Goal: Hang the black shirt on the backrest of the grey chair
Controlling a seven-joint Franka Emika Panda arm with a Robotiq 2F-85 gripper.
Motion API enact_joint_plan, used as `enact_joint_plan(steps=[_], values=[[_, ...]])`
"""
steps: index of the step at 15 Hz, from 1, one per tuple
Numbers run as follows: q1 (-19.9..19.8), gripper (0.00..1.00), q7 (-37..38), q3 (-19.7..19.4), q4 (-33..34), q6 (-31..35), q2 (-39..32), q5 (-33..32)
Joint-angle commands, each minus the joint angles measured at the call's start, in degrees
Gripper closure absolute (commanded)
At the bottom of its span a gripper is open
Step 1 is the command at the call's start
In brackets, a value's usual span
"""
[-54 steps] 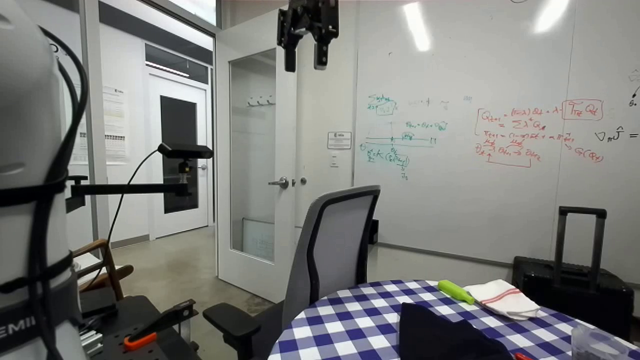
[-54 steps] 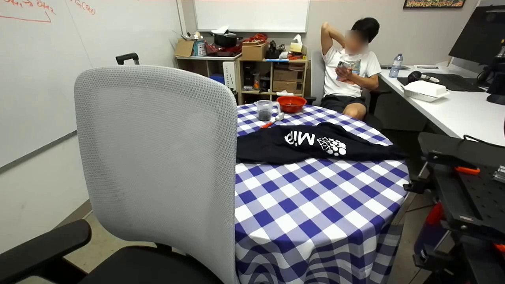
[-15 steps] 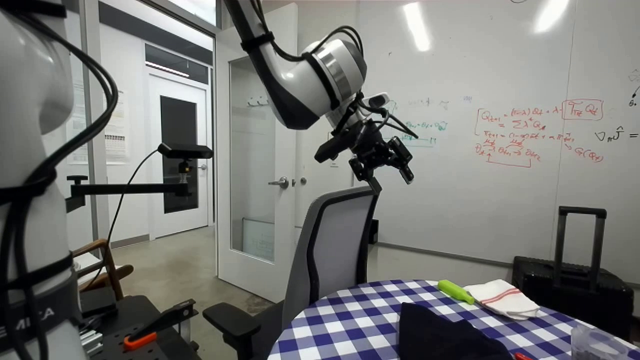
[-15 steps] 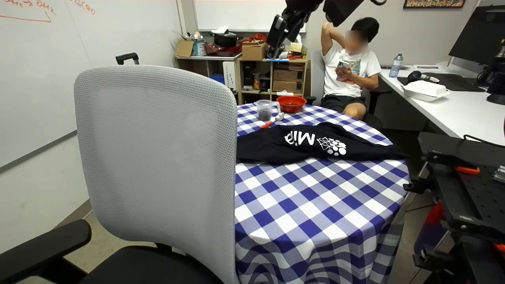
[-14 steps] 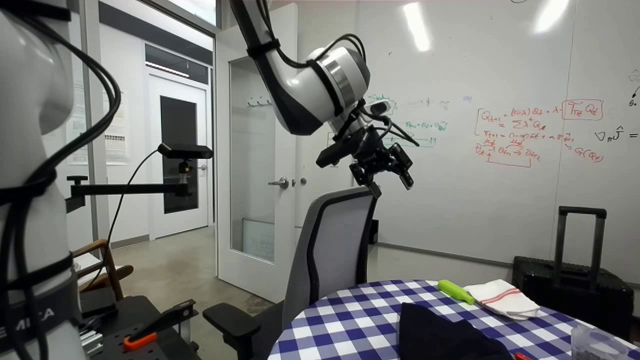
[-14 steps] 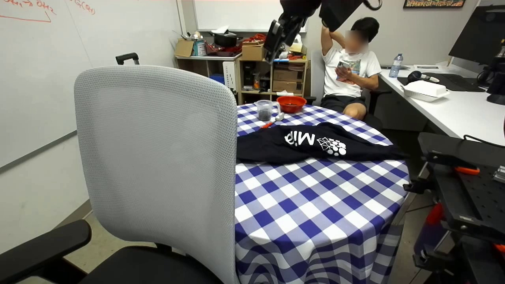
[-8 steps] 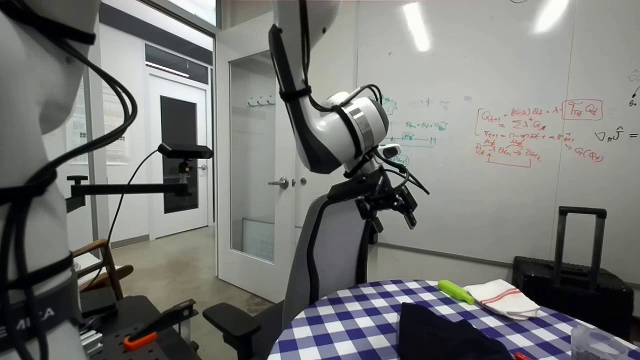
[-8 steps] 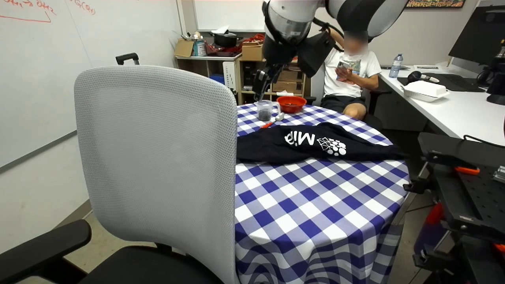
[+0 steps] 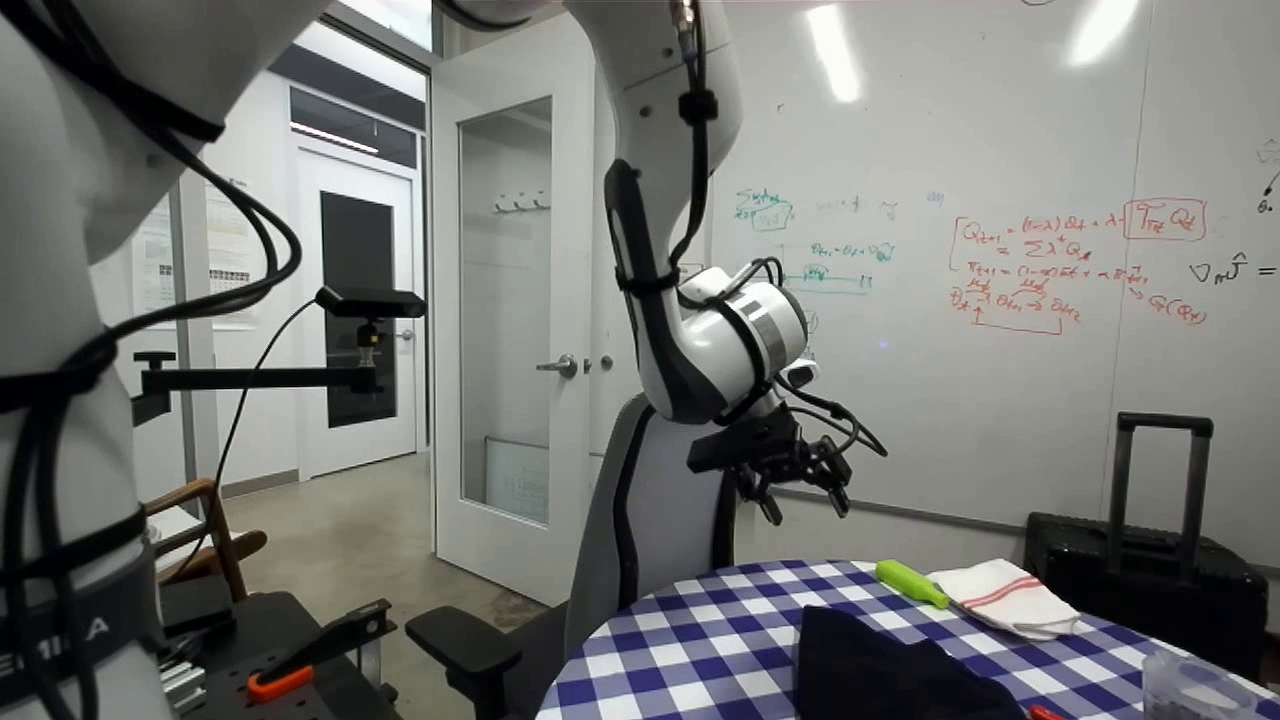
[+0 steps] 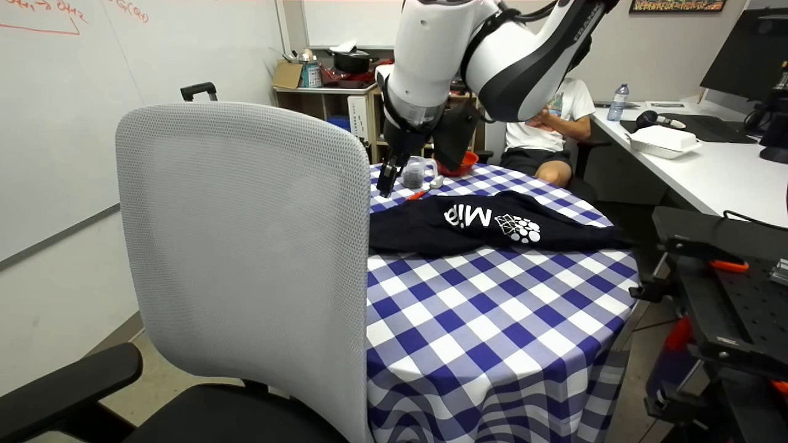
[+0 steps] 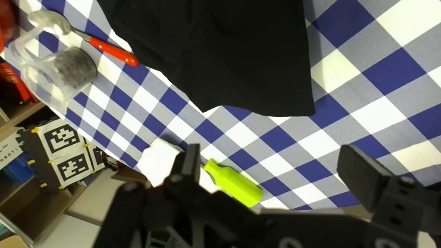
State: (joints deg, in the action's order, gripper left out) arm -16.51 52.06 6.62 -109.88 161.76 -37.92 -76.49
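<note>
The shirt point(image 10: 474, 237) lies on the table point(image 10: 492, 314), chair point(image 10: 246, 234) alongside; my pincer point(image 11: 270, 160) gapes wide above, height hard to judge.

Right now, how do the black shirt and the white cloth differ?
Print: the black shirt carries white lettering and dots; the white cloth has red stripes.
Size: the black shirt stretches out long; the white cloth makes a smaller, compact patch.
Both are fabric lying on the checked tablecloth.

Tool point(image 9: 808, 510) (spread wide) above tablecloth point(image 9: 695, 645)
</note>
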Motion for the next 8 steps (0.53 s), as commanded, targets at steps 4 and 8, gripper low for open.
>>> enact_joint_plan(steps=[4,8], values=[[1.50,0.00,-3.04,-1.79,12.23,-0.49,-12.30,-3.37],[1.57,0.00,-4.37,-2.69,18.25,-0.52,-18.38,-3.90]])
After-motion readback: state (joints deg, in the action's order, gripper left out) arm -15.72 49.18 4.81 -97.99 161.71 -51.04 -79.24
